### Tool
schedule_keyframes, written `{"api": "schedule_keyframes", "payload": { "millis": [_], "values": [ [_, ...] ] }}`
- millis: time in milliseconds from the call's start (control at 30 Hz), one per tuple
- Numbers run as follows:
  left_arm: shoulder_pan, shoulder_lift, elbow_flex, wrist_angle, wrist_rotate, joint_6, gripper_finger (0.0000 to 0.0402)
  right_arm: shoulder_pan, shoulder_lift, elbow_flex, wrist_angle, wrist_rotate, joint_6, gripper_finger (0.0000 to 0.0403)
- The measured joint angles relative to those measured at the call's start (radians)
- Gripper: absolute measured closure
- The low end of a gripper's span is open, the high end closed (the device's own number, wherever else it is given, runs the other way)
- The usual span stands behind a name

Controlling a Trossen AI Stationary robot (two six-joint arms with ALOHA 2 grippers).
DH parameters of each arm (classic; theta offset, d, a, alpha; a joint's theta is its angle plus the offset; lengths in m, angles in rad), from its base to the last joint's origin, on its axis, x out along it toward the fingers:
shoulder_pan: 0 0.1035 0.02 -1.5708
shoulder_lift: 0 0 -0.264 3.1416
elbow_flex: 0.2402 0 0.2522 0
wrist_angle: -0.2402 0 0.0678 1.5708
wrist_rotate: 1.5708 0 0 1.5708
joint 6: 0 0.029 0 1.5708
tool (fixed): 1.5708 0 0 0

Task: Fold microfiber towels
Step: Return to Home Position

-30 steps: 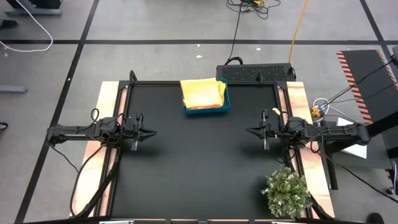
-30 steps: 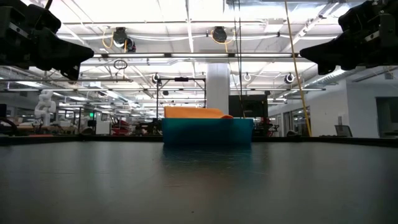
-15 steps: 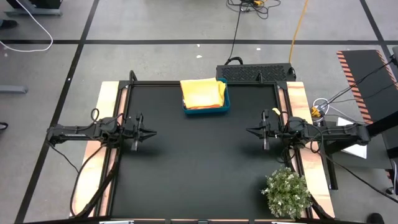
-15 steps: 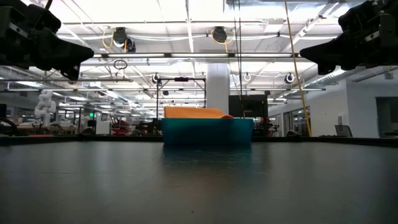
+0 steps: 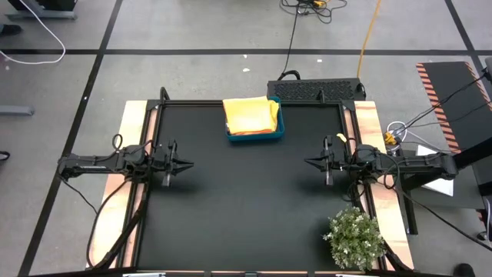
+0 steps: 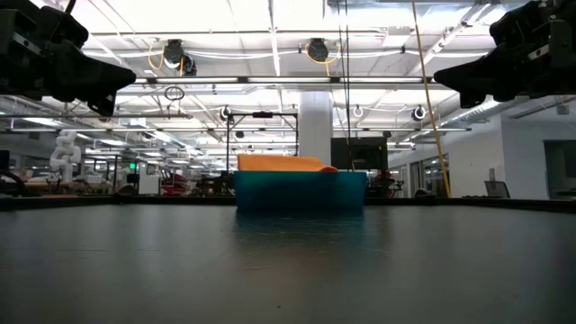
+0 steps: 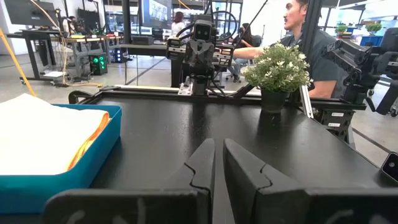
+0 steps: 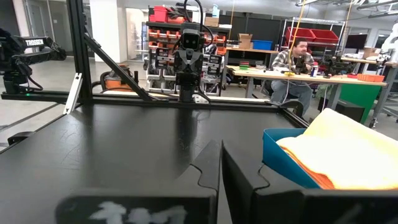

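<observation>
The microfiber towels [image 5: 250, 115] lie folded in a stack in the teal tray [image 5: 255, 138], pale yellow on top and orange under it. The tray sits at the middle of the table's [image 5: 246, 208] far edge. The left gripper [image 5: 188, 163] hangs by the left edge and the right gripper [image 5: 307, 161] by the right edge, both with fingers pressed together and holding nothing. A plant [image 5: 354, 238] stands at the near right corner.

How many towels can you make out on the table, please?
2: a pale yellow towel on top in the teal tray, and an orange towel showing beneath it; more may be hidden underneath.
</observation>
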Motion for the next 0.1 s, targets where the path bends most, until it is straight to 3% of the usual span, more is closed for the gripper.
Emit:
{"api": "schedule_keyframes", "payload": {
  "millis": [100],
  "values": [
    [0.000,0.000,0.000,0.000,0.000,0.000,0.0366,0.000,0.000,0.000,0.000,0.000,0.000,0.0397]
  ]
}}
